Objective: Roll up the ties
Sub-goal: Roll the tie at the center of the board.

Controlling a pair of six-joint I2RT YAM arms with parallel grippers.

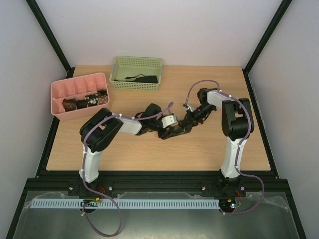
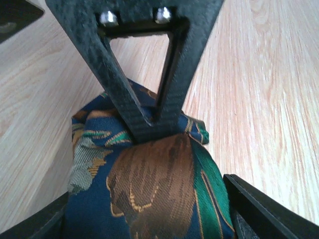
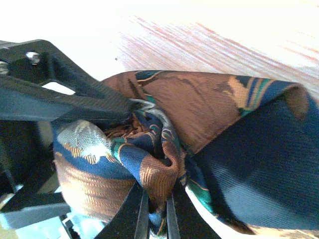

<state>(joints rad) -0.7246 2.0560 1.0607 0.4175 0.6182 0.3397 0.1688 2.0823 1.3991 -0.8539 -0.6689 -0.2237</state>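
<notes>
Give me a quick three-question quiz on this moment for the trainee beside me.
1. True or false: the pink tray holds rolled ties.
2. Which container holds the flat dark tie? A) the green basket B) the pink tray C) neither
3. What is the right gripper pinching mid-table?
Key: 1 true; 2 A; 3 a fold of the patterned tie.

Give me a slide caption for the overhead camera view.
Left gripper and right gripper grip one patterned tie mid-table; rolled ties sit in the pink tray.
</notes>
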